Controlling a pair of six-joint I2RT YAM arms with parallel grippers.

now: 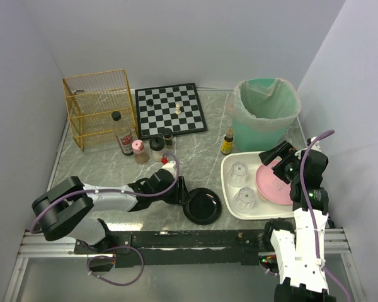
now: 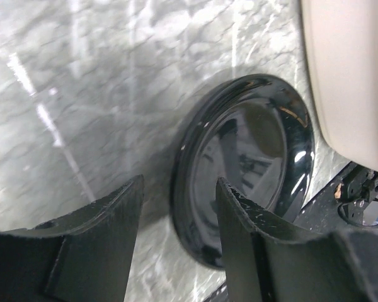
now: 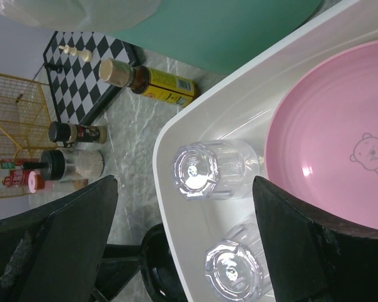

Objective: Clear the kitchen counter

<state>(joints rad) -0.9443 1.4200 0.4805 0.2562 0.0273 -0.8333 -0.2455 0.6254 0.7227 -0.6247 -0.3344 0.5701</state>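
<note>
The kitchen counter (image 1: pixel 113 179) is a glossy grey-green marble-look top. A black plate (image 1: pixel 202 206) lies on it near the front edge, just left of the white tray (image 1: pixel 230 165). My left gripper (image 1: pixel 181 194) is low at the plate's left side. In the left wrist view it (image 2: pixel 179 182) is open, with the plate's (image 2: pixel 252 157) left rim between the jaws. My right gripper (image 1: pixel 282 162) is open and empty above the tray (image 3: pixel 239 119), which holds a pink plate (image 3: pixel 327 145) and two upturned clear glasses (image 3: pixel 208 168).
A green bin with a bag (image 1: pixel 266 113) stands back right, a chessboard (image 1: pixel 171 110) at the back, and a yellow wire rack (image 1: pixel 99 107) back left. A yellow-labelled bottle (image 1: pixel 227 143), spice jars (image 1: pixel 156 145) and a red-labelled bottle (image 1: pixel 123 133) stand mid-counter.
</note>
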